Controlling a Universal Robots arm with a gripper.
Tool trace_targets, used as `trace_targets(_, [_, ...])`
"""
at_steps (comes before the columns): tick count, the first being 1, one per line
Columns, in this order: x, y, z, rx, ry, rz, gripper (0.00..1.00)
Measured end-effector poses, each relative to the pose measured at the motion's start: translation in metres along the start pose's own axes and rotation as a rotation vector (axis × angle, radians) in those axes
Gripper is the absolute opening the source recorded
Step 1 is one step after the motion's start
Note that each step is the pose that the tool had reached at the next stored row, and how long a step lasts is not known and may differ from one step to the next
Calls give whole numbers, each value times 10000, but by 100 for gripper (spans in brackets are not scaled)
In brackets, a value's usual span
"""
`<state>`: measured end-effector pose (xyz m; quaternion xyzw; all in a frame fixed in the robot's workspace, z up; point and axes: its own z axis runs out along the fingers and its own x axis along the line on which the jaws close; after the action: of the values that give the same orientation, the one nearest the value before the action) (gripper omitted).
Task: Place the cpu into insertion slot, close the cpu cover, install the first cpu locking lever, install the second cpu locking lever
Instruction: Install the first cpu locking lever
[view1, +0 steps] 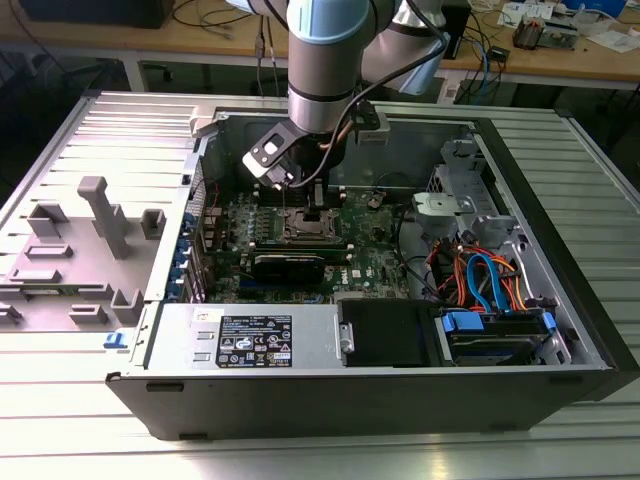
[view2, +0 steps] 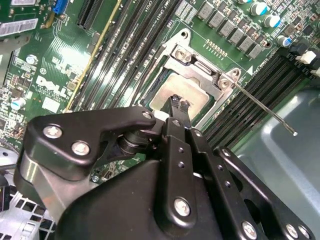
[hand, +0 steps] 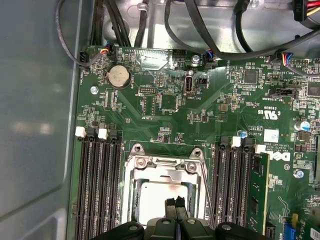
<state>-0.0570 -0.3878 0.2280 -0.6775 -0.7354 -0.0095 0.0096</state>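
Fingers (hand: 170, 209), closed together, above cpu (hand: 150, 197) (cpu cover (hand: 165, 175) down); memory slots (hand: 97, 190) flank it.

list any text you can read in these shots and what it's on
White label on the power supply: print too small to read.
Motherboard: white silkscreen codes, mostly too small to read; a maker's logo, not quoted here.

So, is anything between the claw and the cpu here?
Nothing visible. In the first wrist view the claw hangs directly over the bare metal top of the cpu, which shows through the window of the cpu cover framing it.
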Motion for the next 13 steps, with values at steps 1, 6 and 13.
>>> trace_targets(1, [0,0,-3,1,2,-77,11])
trace_targets(6, [0,-5,-4,21,1,-772,11])
trace_targets(13, [2,-18,-34,37,0,-1422,11])
